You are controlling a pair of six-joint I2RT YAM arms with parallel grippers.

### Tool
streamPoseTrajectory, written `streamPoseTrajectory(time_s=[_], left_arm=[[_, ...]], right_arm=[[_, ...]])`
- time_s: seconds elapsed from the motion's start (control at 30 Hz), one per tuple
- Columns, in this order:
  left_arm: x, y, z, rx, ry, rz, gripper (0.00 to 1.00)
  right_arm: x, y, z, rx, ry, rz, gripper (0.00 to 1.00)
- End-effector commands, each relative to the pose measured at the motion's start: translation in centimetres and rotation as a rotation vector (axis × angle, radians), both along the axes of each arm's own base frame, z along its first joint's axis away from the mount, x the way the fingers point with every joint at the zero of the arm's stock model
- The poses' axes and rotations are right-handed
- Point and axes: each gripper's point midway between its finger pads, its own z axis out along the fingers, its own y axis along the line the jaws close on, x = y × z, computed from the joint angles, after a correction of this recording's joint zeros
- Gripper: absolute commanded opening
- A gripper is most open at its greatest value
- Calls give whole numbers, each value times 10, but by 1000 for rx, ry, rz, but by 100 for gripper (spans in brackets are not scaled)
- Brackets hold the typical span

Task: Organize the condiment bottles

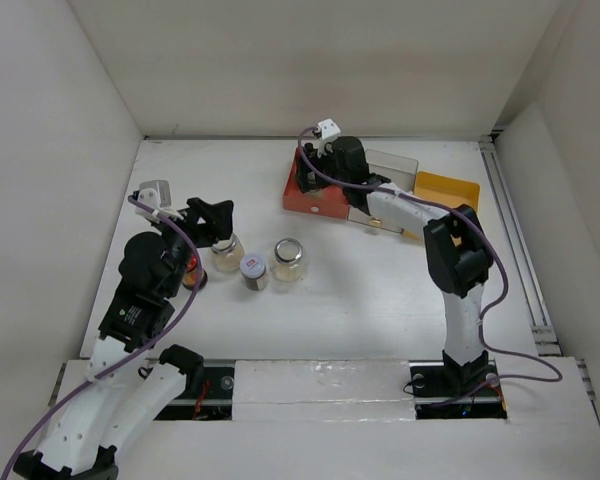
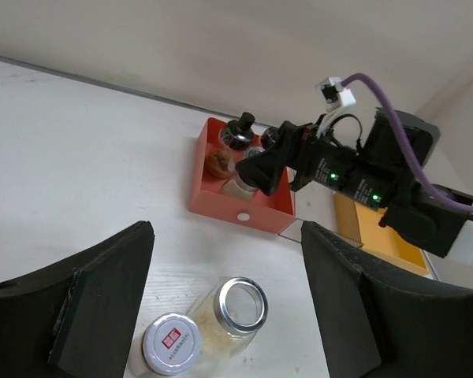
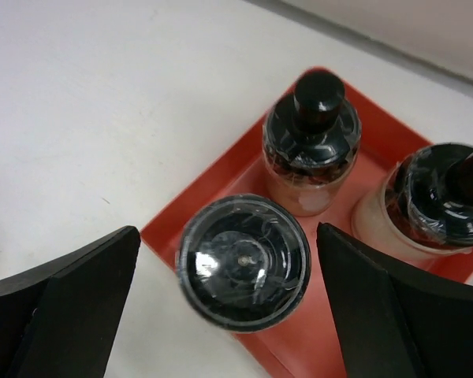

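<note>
My right gripper is open over the red tray. In the right wrist view its fingers straddle a black-capped bottle in the tray's near corner, with gaps on both sides. Two more black-capped bottles stand behind it. My left gripper is open and empty above a pale jar. Beside that jar stand a red-capped bottle, a white-capped bottle and a silver-lidded jar. The left wrist view shows the silver-lidded jar and the white-capped bottle below the open fingers.
A clear tray and a yellow tray sit to the right of the red tray, partly under the right arm. White walls enclose the table at the back and on both sides. The red tray also shows in the left wrist view.
</note>
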Motion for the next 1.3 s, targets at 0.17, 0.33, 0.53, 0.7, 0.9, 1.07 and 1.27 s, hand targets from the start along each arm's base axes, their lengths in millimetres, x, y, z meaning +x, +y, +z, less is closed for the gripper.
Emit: streamPoseTrajectory(time_s=[0.17,0.33,0.53,0.7,0.9,1.07,1.27], left_arm=[[-14,23,37,-59,-128,88,73],[-26,41,46,-124,-172,157,75],[-58,63,74,-212,-299,197,77],[-74,77,86,-253,-357,231,80],[-72,73,83,-248,-356,213,81],[-77,76,88,-248,-388,216,81],[-76,74,84,-238,-392,207,81]], right_arm=[[-76,52,141,132,-253,233,98],[-177,141,131,192,-231,610,95],[-248,207,117,199,-225,825,88],[-281,246,102,155,-213,906,100],[-268,270,59,69,-166,827,100],[-257,291,52,45,-184,813,100],[-257,314,24,33,-159,842,100]])
